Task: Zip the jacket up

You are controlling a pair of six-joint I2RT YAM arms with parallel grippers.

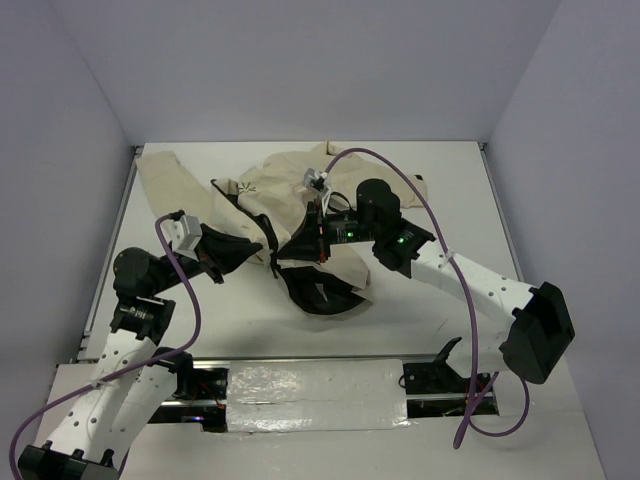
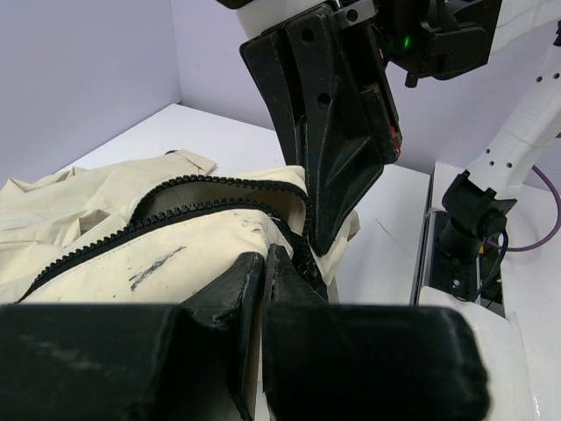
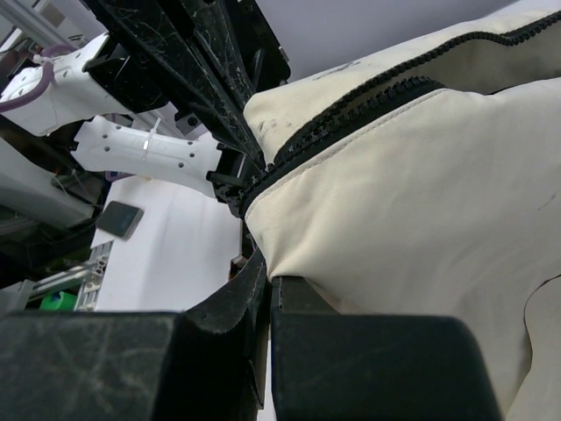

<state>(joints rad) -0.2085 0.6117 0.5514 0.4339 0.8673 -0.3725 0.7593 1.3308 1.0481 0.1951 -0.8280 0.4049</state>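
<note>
The cream jacket point(image 1: 290, 175) lies bunched at the middle back of the table, its black lining point(image 1: 320, 292) showing at the front. My left gripper point(image 1: 272, 250) is shut on the jacket's edge point(image 2: 131, 246) beside the dark zipper teeth point(image 2: 202, 189). My right gripper point(image 1: 318, 240) is shut on the jacket fabric point(image 3: 421, 175) just under the zipper line point(image 3: 351, 118). The two grippers stand close together, facing each other; the right fingers point(image 2: 337, 149) show in the upper middle of the left wrist view. The zipper slider is hidden between them.
A purple cable point(image 1: 400, 165) arcs over the right arm above the jacket. A shiny foil-covered strip point(image 1: 315, 392) lies along the near edge between the arm bases. Walls close the table at left, back and right. A sleeve point(image 1: 165, 185) spreads to the back left.
</note>
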